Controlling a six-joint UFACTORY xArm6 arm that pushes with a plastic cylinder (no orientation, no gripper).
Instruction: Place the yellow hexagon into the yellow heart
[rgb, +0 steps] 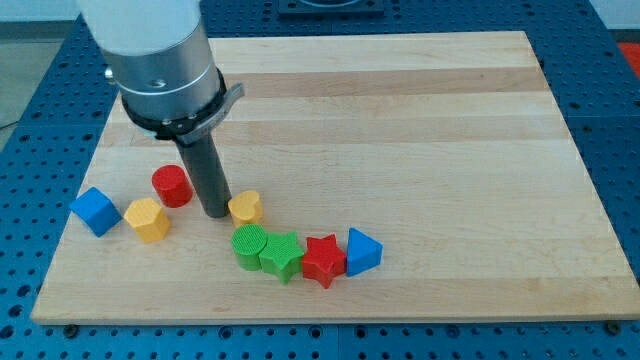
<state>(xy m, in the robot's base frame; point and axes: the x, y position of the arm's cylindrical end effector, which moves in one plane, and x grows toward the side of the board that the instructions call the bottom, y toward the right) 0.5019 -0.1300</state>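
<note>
My tip (216, 213), a plain rod with no end effector to spread or pinch, is resting between the red cylinder (172, 186) and yellow heart, with the yellow hexagon lying left on the worktop (420, 130).

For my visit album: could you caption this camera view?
My tip rests between a red cylinder and a yellow heart, the yellow hexagon waiting to the view's left.

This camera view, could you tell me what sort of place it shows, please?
Most likely a robotics lab bench: a wooden board lies on a blue perforated table, my tip stands beside the yellow heart, and small coloured blocks like the red star lie about.
</note>
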